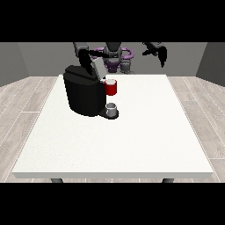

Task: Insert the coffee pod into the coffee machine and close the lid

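The coffee machine sits on the white tabletop, red part and grey cup just below the hand at the view's left, whose fingers I can't make out. The hand at the view's right hangs open, well apart. Pod's visible in the red part.

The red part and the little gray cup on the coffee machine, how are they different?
The red part is bright red, and the gray cup is pale gray. The red part sits higher, near the top of the black coffee machine, while the gray cup stands low on the machine's base. The red part looks bigger than the gray cup. Both are roundish and sit on the same side of the machine.
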